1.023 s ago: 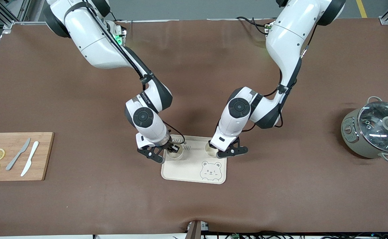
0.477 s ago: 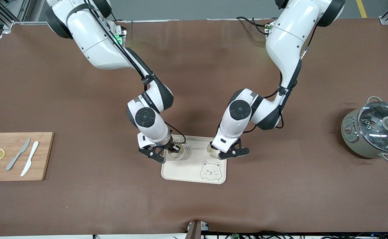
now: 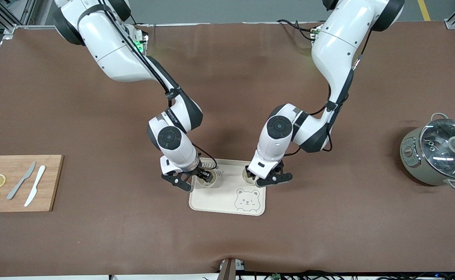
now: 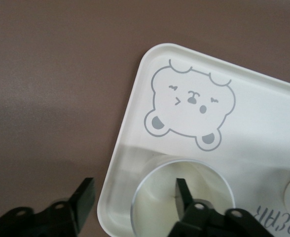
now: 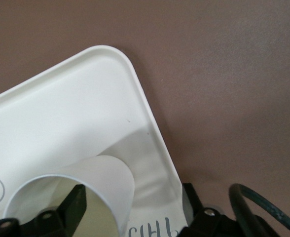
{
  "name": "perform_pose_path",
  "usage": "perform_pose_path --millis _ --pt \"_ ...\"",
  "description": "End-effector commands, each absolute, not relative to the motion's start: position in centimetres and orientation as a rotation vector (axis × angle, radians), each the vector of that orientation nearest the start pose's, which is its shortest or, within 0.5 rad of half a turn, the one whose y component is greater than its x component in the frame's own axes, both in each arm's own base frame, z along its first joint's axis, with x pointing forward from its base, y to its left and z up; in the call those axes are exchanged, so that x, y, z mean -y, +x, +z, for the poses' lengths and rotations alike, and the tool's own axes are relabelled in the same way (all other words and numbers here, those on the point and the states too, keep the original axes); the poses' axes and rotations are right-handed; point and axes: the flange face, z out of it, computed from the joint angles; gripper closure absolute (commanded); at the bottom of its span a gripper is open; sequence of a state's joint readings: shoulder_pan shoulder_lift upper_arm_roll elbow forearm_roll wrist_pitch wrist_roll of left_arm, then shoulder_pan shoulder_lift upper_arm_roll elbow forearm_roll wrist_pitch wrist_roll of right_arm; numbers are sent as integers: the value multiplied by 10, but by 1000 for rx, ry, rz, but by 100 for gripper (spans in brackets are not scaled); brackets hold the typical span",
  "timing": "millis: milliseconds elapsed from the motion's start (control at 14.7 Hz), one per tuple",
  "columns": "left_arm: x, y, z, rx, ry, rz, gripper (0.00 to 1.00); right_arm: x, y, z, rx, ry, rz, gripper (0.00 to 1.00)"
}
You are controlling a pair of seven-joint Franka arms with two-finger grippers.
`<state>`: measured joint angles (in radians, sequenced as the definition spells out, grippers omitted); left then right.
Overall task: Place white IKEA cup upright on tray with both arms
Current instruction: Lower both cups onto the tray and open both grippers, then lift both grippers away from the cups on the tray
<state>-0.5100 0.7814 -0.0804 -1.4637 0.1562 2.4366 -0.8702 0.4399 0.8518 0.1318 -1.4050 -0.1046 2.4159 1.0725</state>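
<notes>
The cream bear-face tray (image 3: 227, 200) lies at the table's middle. Two white cups stand upright on its edge farther from the front camera. One cup (image 3: 208, 182) is toward the right arm's end, the other cup (image 3: 247, 178) toward the left arm's end. My right gripper (image 3: 196, 178) is open, one finger inside its cup (image 5: 93, 185), the other outside past the tray rim (image 5: 150, 128). My left gripper (image 3: 260, 177) is open the same way over its cup (image 4: 155, 210), one finger inside, one outside the tray (image 4: 135, 108).
A wooden cutting board (image 3: 48, 182) with two lemon slices and two knives lies at the right arm's end. A grey pot with a glass lid (image 3: 439, 153) stands at the left arm's end. Brown mat covers the table.
Both grippers shifted very slightly over their cups. Both cups stay upright on the tray.
</notes>
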Motion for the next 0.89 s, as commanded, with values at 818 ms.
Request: perform_pose_path --millis 818 --pt "288 676 368 223 -3087 -273 0 -379 629 326 -728 -3031 -96 0"
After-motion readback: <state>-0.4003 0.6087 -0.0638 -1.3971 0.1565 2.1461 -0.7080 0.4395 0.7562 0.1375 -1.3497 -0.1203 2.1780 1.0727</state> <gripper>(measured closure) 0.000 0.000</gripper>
